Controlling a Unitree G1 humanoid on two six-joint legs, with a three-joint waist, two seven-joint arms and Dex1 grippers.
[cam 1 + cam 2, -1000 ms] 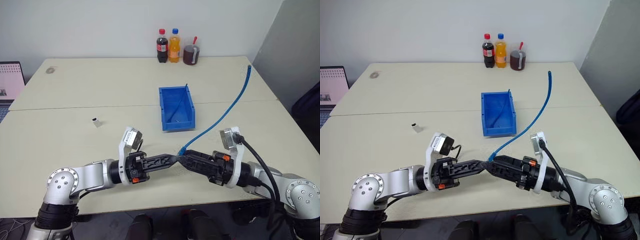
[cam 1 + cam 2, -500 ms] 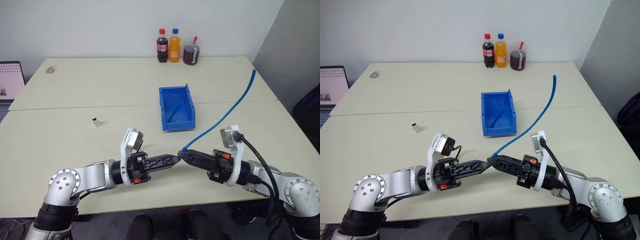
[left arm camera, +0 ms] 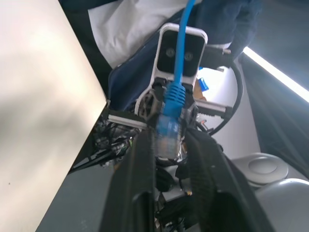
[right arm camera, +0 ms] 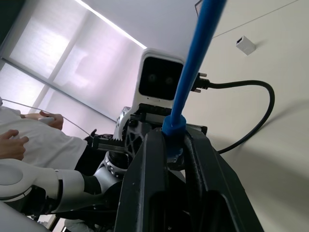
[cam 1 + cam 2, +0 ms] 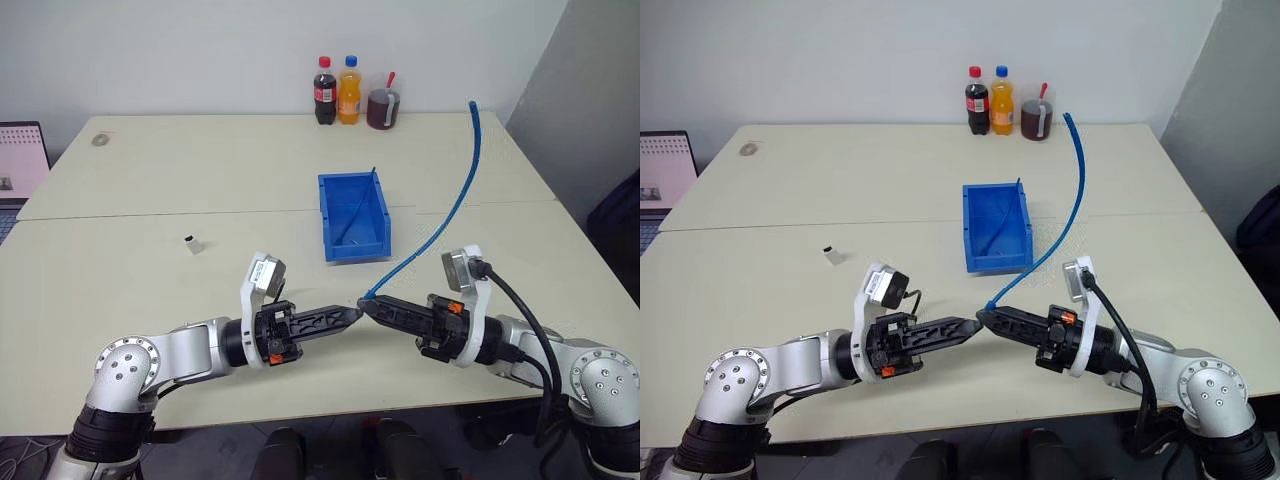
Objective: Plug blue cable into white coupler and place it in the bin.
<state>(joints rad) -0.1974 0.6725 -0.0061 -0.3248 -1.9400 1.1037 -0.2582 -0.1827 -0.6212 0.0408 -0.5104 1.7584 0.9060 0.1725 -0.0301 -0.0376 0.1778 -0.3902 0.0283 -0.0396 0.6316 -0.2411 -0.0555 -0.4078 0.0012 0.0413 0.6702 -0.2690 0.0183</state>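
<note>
The blue cable [image 5: 440,225] arcs up from its plug [image 3: 169,135], its free end in the air over the table's far right. My right gripper [image 5: 368,303] is shut on the plug end, and the boot is pinched between its fingers [image 4: 154,159]. My left gripper [image 5: 354,315] faces it tip to tip with its jaws slightly open. The plug sits between its fingers [image 3: 140,159]; I cannot tell whether they touch it. The white coupler [image 5: 192,243] lies alone on the table to the left. The blue bin [image 5: 329,215] stands beyond both grippers, mid-table.
Two bottles [image 5: 325,92] [image 5: 348,90] and a cup with a dark drink [image 5: 382,108] stand at the table's far edge. A laptop [image 5: 20,160] sits off the left edge. A person's hand [image 4: 12,145] shows in the right wrist view.
My right gripper has shut on the cable's plug end and my left gripper's fingers have parted a little. The cable's free end has swung up and to the left. Both hands have stayed in place.
</note>
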